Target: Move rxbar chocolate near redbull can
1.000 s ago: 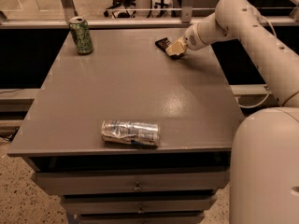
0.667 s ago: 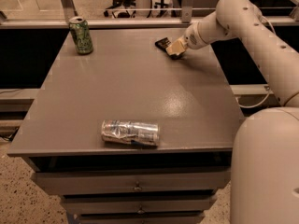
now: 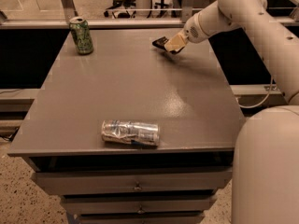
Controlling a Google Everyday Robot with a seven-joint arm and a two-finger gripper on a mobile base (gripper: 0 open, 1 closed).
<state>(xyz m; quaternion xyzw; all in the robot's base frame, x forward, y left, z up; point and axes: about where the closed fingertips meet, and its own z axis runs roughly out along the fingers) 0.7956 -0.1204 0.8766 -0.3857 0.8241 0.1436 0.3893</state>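
The redbull can lies on its side near the table's front edge, silver and blue. The rxbar chocolate, a small black bar, is at the far right of the table, partly hidden by my gripper. The gripper's pale fingers are on the bar at the table's back right, slightly above the surface. The white arm reaches in from the right.
A green can stands upright at the back left corner. The grey table has drawers below its front edge. A rail and dark gaps lie behind and beside the table.
The gripper with the black bar has shifted slightly, seeming to lift a little off the table. The cans have not moved.
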